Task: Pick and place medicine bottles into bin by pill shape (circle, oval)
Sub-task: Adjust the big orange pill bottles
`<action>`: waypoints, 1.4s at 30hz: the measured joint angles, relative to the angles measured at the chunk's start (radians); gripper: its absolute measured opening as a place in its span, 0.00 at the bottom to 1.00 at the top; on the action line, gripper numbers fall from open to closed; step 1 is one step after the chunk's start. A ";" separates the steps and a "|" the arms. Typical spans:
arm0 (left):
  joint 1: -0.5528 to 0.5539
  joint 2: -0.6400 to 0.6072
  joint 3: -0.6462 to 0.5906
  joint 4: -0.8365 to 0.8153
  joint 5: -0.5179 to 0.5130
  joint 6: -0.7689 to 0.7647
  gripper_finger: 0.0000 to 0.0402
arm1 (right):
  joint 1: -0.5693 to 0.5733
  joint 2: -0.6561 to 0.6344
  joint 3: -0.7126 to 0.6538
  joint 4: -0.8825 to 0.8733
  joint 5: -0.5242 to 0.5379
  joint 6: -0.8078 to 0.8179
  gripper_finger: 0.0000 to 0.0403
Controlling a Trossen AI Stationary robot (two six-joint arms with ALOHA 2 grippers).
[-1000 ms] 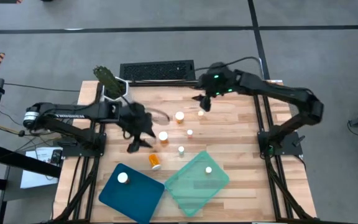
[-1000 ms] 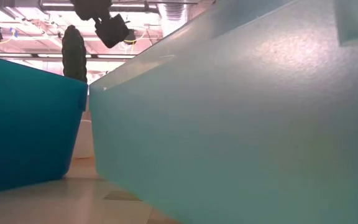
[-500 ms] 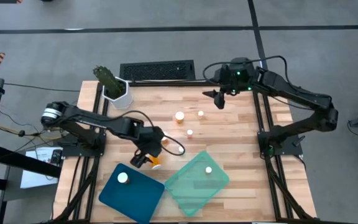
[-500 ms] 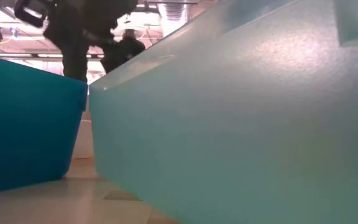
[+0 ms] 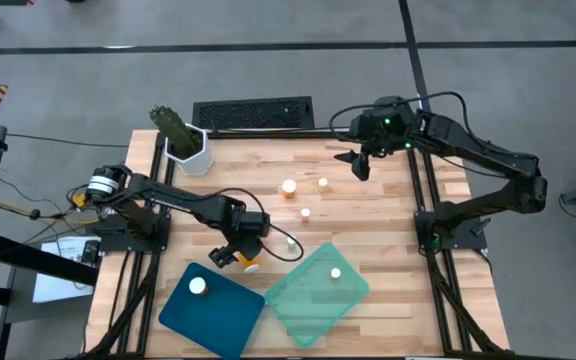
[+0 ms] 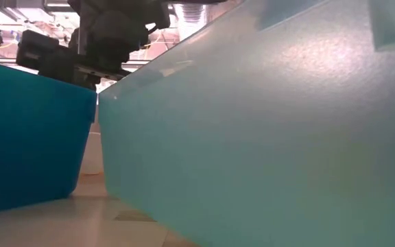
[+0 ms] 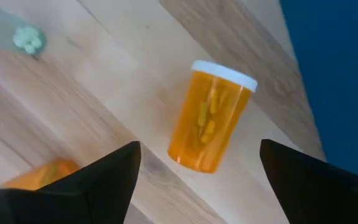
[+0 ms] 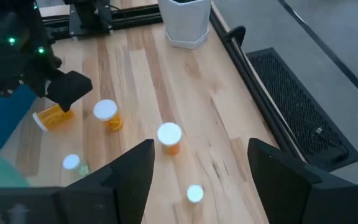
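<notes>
An amber medicine bottle (image 7: 211,116) with a white cap lay on its side on the bare wood of the desk (image 5: 388,210), near the middle of the front half and just beside the back edge of the dark blue bin (image 5: 223,318). Yellow oval pills showed through its wall in the left wrist view. The left pincer (image 5: 236,255) hovered directly over it, its two fingers (image 7: 98,180) spread wide on either side of the bottle and not touching it.

A second bottle (image 8: 107,116) stood upright just behind the left pincer, partly hidden by the arm from above. Three more stood upright toward the back half of the desk: a wider one (image 5: 289,187), a narrower one (image 5: 322,183) close beside it, and another small one (image 5: 306,212) nearer the centre. One white-capped bottle (image 5: 198,286) rested inside the dark blue bin at the front left corner, and one (image 5: 335,273) inside the translucent teal bin (image 5: 308,300) next to it toward the front centre.

The right pincer (image 5: 359,164) hung above the back right part of the desk, well apart from the bottles, its fingers (image 8: 123,180) wide apart and holding nothing.

A white pot with a green plant (image 5: 184,140) stood at the back left corner.
</notes>
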 joint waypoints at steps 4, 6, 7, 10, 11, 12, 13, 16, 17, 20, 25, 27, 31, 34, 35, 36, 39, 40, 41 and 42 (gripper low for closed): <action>0.000 0.000 -0.001 0.005 0.002 0.053 0.81 | 0.000 -0.024 0.000 -0.002 0.000 0.000 0.66; 0.000 0.000 -0.014 0.033 0.002 0.077 0.81 | 0.000 -0.033 0.000 -0.001 0.000 0.000 0.66; 0.000 0.000 -0.024 0.052 0.002 0.086 0.81 | 0.000 -0.036 0.000 -0.002 0.000 0.000 0.66; 0.000 0.000 -0.046 0.101 0.003 0.096 0.81 | 0.000 -0.039 0.000 -0.002 0.000 0.000 0.66; 0.000 0.000 -0.049 0.110 0.003 0.096 0.81 | 0.000 -0.039 0.000 -0.004 0.000 0.000 0.66; 0.000 0.000 -0.051 0.115 0.003 0.100 0.81 | 0.000 -0.039 0.000 -0.008 0.000 -0.001 0.66; -0.002 0.000 -0.054 0.119 0.008 0.106 0.81 | 0.000 -0.039 0.000 -0.010 0.000 -0.004 0.66; -0.013 0.000 -0.062 0.116 0.015 0.140 0.81 | 0.000 -0.039 0.000 -0.008 0.001 -0.010 0.66; -0.017 0.000 -0.063 0.112 0.016 0.151 0.81 | 0.000 -0.039 0.000 -0.007 0.001 -0.010 0.66; -0.023 0.000 -0.064 0.105 0.018 0.162 0.81 | 0.000 -0.039 0.000 -0.007 0.001 -0.011 0.66; -0.023 0.001 -0.064 0.146 0.030 0.150 0.81 | 0.000 -0.039 0.000 -0.006 0.001 -0.011 0.66; -0.023 0.023 -0.062 0.179 0.032 0.153 0.81 | 0.000 -0.039 0.000 -0.006 0.001 -0.011 0.66; -0.038 0.094 -0.062 0.165 -0.016 0.154 0.81 | 0.000 -0.039 0.000 -0.010 0.001 -0.011 0.66; -0.043 0.121 -0.055 0.164 -0.085 0.122 0.81 | 0.000 -0.039 0.000 -0.012 0.001 -0.011 0.66; -0.043 0.126 -0.053 0.176 -0.089 0.116 0.81 | 0.000 -0.039 0.000 -0.013 0.001 -0.010 0.66; -0.043 0.128 -0.052 0.183 -0.092 0.110 0.80 | 0.000 -0.039 0.000 -0.013 0.001 -0.011 0.66; -0.043 0.128 -0.052 0.176 -0.095 0.109 0.76 | 0.000 -0.039 0.000 -0.013 0.001 -0.010 0.66; -0.046 0.128 -0.052 0.176 -0.094 0.108 0.73 | 0.000 -0.039 0.000 -0.013 0.001 -0.010 0.66; -0.049 0.128 -0.052 0.175 -0.091 0.101 0.71 | 0.000 -0.038 0.000 -0.013 0.001 -0.010 0.66; -0.053 0.128 -0.052 0.175 -0.088 0.095 0.69 | 0.000 -0.039 0.000 -0.013 0.001 -0.010 0.66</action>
